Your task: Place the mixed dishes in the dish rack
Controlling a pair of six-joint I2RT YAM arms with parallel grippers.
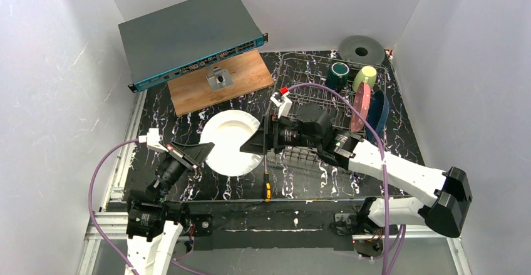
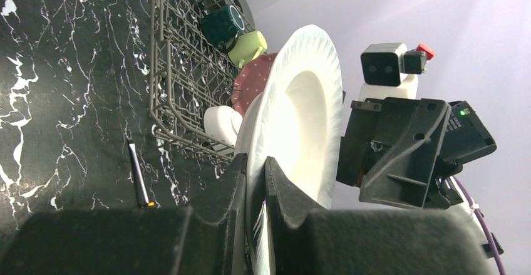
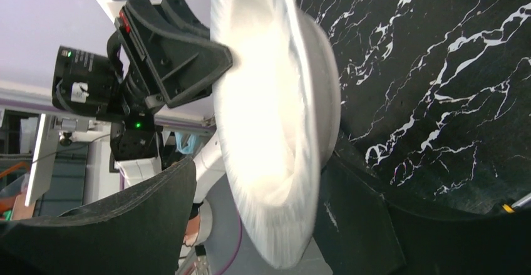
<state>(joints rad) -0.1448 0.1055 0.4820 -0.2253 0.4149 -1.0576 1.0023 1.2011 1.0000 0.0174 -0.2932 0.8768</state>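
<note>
Left gripper (image 2: 255, 165) on white plate (image 2: 300, 106)

Overhead shot is lit soft and even, light bouncing off the plain white enclosure walls (image 1: 50, 68), so shadows on the black white-veined marble-look tabletop (image 1: 188, 181) are faint. Decently sharp, slightly grainy. Left wrist cam gets a bright haze flaring in from the top right, tinting the wall lilac. The round white ribbed-rim plate (image 2: 307, 112) is nearly blown out in its well, and the black fingers (image 2: 213, 225) of the left gripper (image 2: 255, 168) are dark, soft blobs up close. Right wrist cam is roughest: plate overexposed and smeared, rim ridges smudged, black fingers (image 3: 125, 225) of the right gripper (image 3: 260, 162) blurry. The marble behind looks crisp.
</note>
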